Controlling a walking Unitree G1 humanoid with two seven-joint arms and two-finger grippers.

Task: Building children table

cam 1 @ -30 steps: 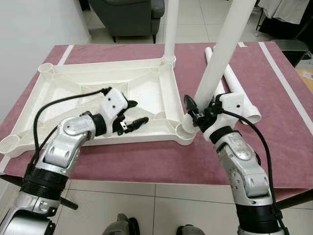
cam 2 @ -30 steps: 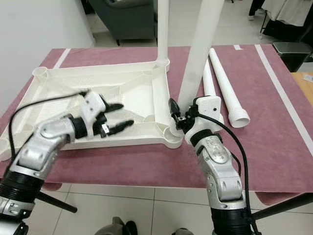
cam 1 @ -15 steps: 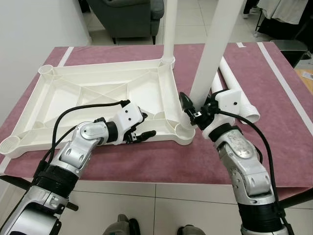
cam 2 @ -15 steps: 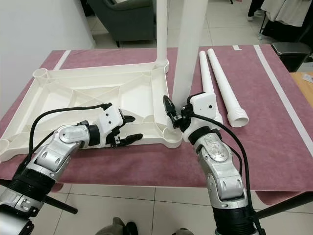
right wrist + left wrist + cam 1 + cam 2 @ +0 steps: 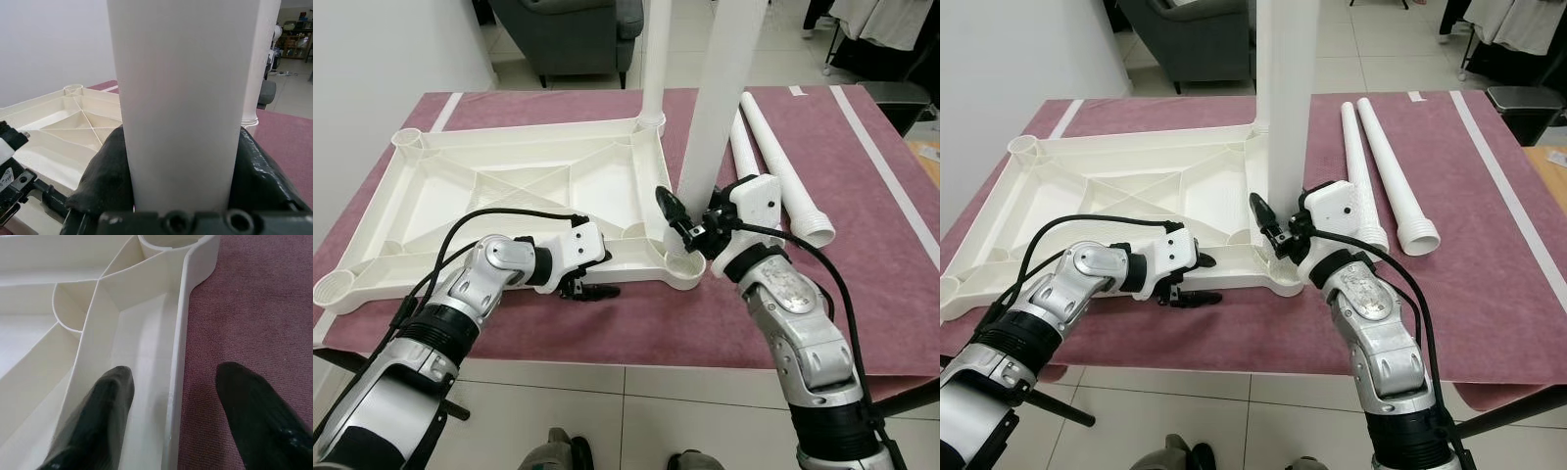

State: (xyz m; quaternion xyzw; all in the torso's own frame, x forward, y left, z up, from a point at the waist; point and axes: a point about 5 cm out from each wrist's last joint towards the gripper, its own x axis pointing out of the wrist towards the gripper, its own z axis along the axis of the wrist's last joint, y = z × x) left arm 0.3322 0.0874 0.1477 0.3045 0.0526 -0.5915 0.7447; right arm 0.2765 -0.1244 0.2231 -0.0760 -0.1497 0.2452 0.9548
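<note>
Lying upside down on a dusky-pink carpeted platform (image 5: pixel 607 323), a white moulded plastic tabletop (image 5: pixel 509 186) shows its ribbed underside and round corner sockets.

- White plastic tube leg, held (image 5: pixel 715 108): upright at the near right corner socket (image 5: pixel 683 262); whether its foot is seated in the socket is hidden behind the gripper. The right gripper (image 5: pixel 690 220) clasps it low down, one black finger on each side, as the right wrist view confirms (image 5: pixel 178 98).
- White tube leg, fitted (image 5: pixel 654 59): upright in the far right corner socket.
- Two loose white tube legs (image 5: pixel 1376 166): lying side by side on the platform, to the right of the tabletop, flared ends nearest.
- Left gripper (image 5: pixel 582 284): fingers spread, straddling the tabletop's near rim (image 5: pixel 178 352), one finger (image 5: pixel 98 416) inside the trough, the other (image 5: pixel 254 416) over the carpet outside; grasping nothing.
- Surface: pink carpet with a pale stripe (image 5: pixel 881 147) along its right side.
- Room: pale tiled floor (image 5: pixel 607 411), grey armchair (image 5: pixel 568 29) beyond the platform, white wall (image 5: pixel 372 88) at left.
</note>
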